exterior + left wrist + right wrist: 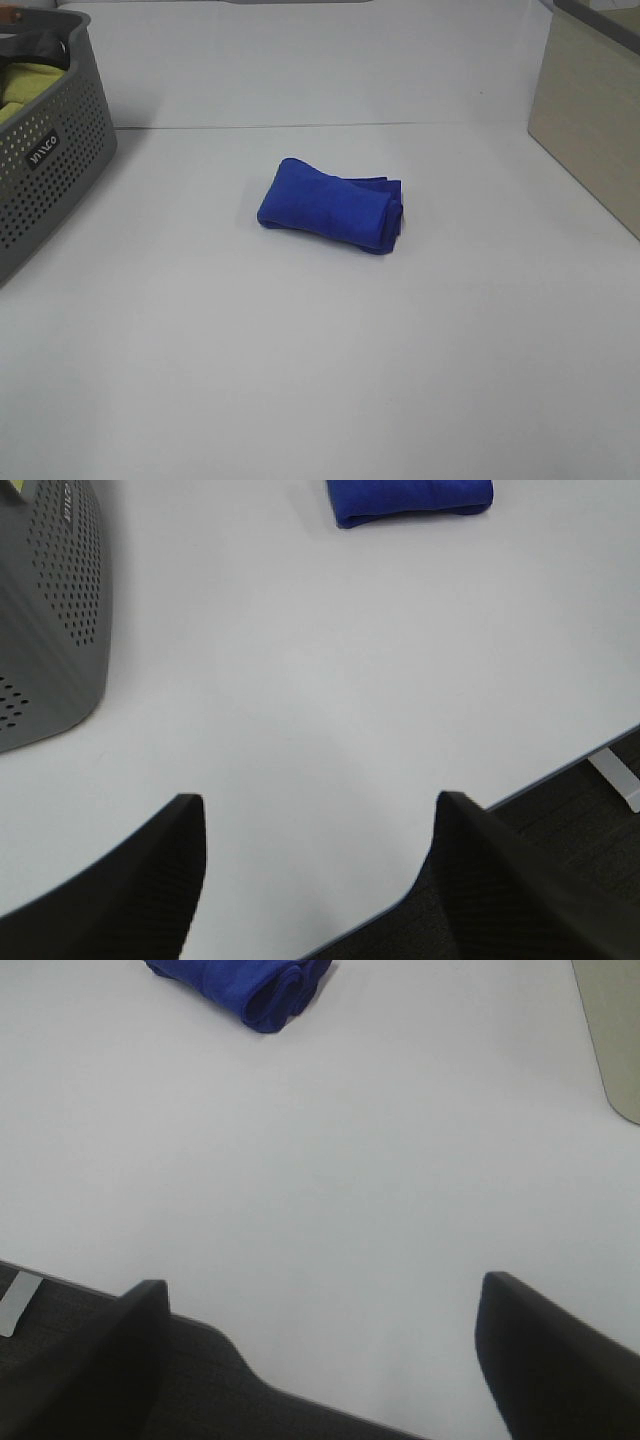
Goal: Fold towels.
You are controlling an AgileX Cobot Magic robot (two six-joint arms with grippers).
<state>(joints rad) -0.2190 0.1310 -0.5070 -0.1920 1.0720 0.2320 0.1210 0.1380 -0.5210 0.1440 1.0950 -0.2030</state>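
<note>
A blue towel point(330, 205) lies folded into a compact bundle in the middle of the white table. It also shows in the left wrist view point(410, 500) and in the right wrist view point(245, 985). Neither arm shows in the exterior high view. My left gripper point(320, 880) is open and empty above the table's near edge, far from the towel. My right gripper point(325, 1360) is open and empty, also back over the table's near edge.
A grey perforated basket point(45, 160) stands at the far left with yellow-green cloth point(25, 90) inside; it also shows in the left wrist view point(50, 630). A beige box point(590, 110) stands at the far right. The table's near edge point(560, 770) shows in the left wrist view.
</note>
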